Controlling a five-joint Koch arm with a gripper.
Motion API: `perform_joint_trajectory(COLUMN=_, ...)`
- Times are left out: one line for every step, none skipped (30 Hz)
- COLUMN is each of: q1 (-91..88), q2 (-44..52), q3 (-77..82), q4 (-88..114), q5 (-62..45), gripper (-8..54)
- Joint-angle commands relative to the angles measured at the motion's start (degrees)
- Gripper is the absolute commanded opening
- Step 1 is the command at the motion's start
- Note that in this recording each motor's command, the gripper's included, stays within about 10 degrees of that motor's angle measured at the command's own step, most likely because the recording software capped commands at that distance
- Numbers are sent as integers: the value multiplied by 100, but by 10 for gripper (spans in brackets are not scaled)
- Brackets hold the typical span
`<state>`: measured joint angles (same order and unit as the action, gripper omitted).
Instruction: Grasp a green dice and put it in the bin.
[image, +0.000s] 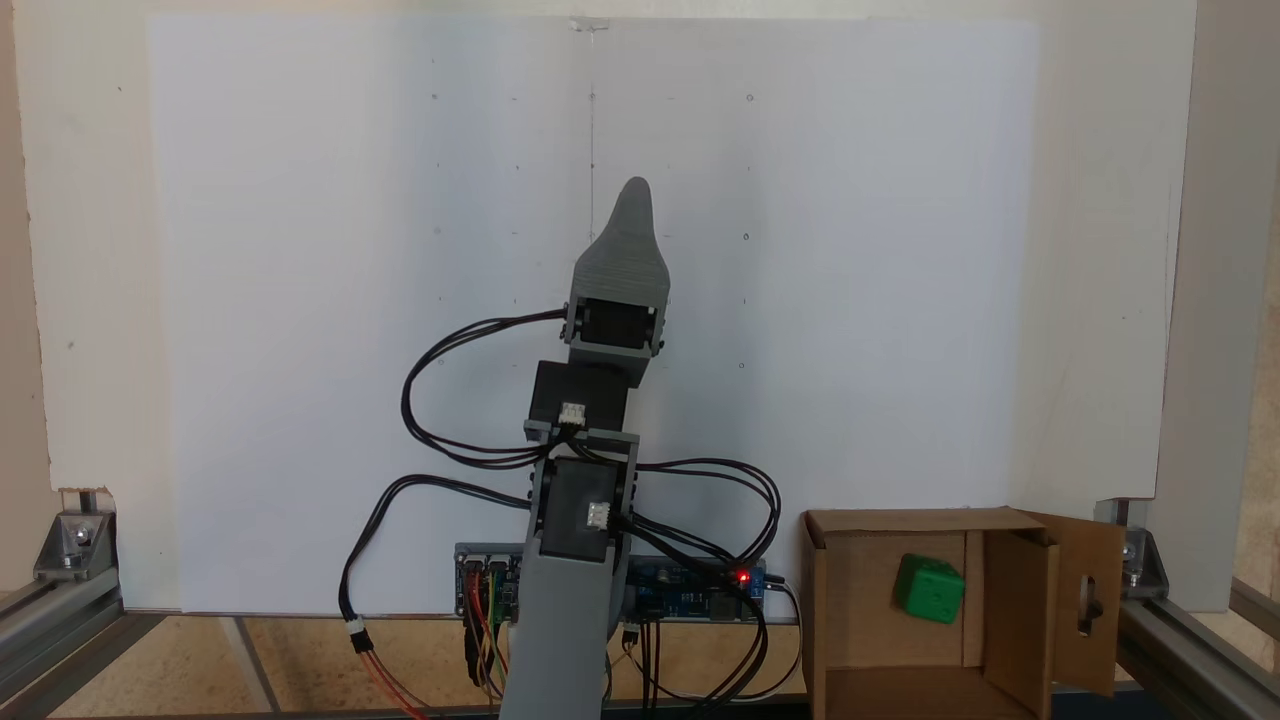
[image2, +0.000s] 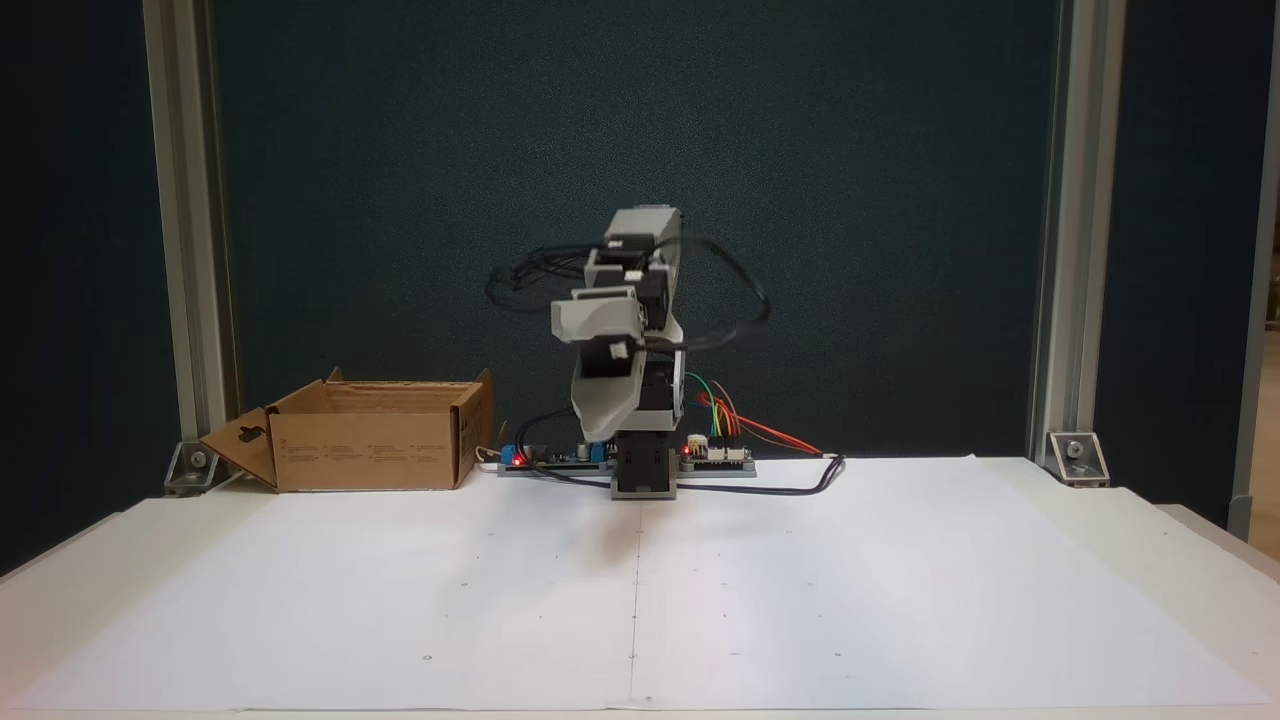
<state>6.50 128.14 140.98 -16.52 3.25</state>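
Note:
The green dice (image: 930, 590) lies inside the bin (image: 850, 620), a brown cardboard box at the lower right in a fixed view; it rests tilted on the box floor near the inner flap. From the other side the bin (image2: 370, 440) stands at the left, its walls hiding the inside, and a flap with a keyhole cutout hangs open. The gripper (image: 636, 192) is apart from the bin, stretched over the white paper with nothing in it; only its upper grey jaw shows. From the front the gripper (image2: 592, 430) points forward and slightly down ahead of the arm's base, blurred.
White paper sheets (image2: 640, 600) cover the table in front of the arm. Controller boards with red lights (image: 700, 585) and loose black cables sit at the arm's base. Aluminium frame posts (image2: 190, 250) stand at the table's back corners.

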Motion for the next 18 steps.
perform_joint_trajectory(q1=-114, q2=185, q3=44, q4=-947, q5=123, gripper=441)
perform_joint_trajectory(q1=-123, q2=202, q3=193, q4=-1185, q5=123, gripper=439)
perform_joint_trajectory(q1=-141, q2=255, q3=308, q4=-1413, q5=132, gripper=439)
perform_joint_trajectory(q1=-158, q2=369, q3=413, q4=-1650, q5=132, gripper=439)
perform_joint_trajectory(q1=-158, q2=510, q3=519, q4=-1879, q5=141, gripper=439)
perform_joint_trajectory(q1=-158, q2=650, q3=615, q4=-2107, q5=149, gripper=439)
perform_joint_trajectory(q1=-185, q2=694, q3=677, q4=-2354, q5=158, gripper=439)
perform_joint_trajectory(q1=-185, q2=747, q3=703, q4=-2514, q5=167, gripper=439)
perform_joint_trajectory(q1=-185, q2=756, q3=747, q4=-2663, q5=167, gripper=440)
perform_joint_trajectory(q1=-185, q2=756, q3=826, q4=-2944, q5=158, gripper=440)
perform_joint_trajectory(q1=-193, q2=756, q3=967, q4=-3188, q5=149, gripper=439)
perform_joint_trajectory(q1=-193, q2=765, q3=1134, q4=-3408, q5=149, gripper=439)
perform_joint_trajectory(q1=-193, q2=756, q3=1310, q4=-3689, q5=149, gripper=439)
perform_joint_trajectory(q1=-202, q2=756, q3=1494, q4=-3918, q5=149, gripper=439)
perform_joint_trajectory(q1=-211, q2=756, q3=1644, q4=-4146, q5=149, gripper=438)
perform_joint_trajectory(q1=-229, q2=756, q3=1767, q4=-4349, q5=149, gripper=438)
perform_joint_trajectory(q1=-246, q2=756, q3=1863, q4=-4577, q5=149, gripper=438)
perform_joint_trajectory(q1=-272, q2=756, q3=1934, q4=-4746, q5=149, gripper=438)
